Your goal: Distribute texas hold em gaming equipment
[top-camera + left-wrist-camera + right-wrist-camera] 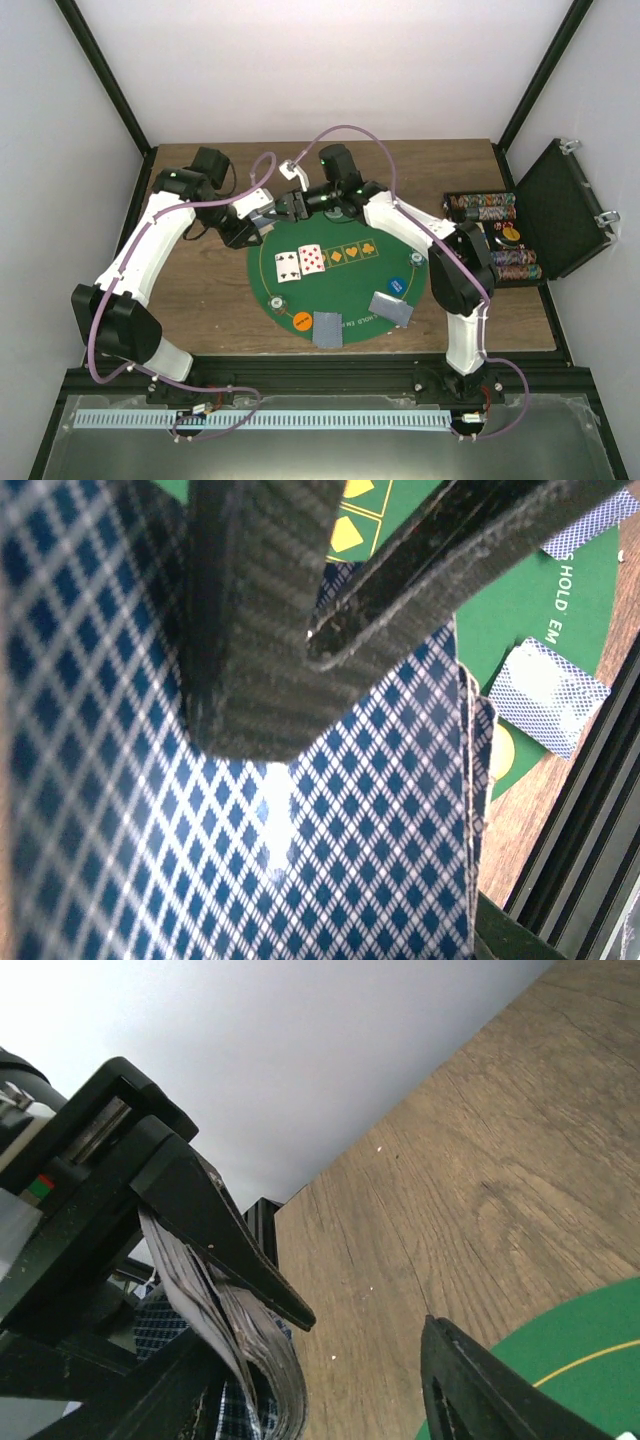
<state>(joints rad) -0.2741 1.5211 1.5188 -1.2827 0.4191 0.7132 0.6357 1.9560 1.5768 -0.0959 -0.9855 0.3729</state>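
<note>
Green mat [350, 292] partly hidden; left fingers [250, 630] clamp card deck [380, 820], faces unseen.

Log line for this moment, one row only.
left gripper: shut on card deck | right gripper: open, at deck | green mat: two face-up cards, face-down cards in two spots

Left end effector [254, 235] clamped, right one [287, 203] parted
</note>
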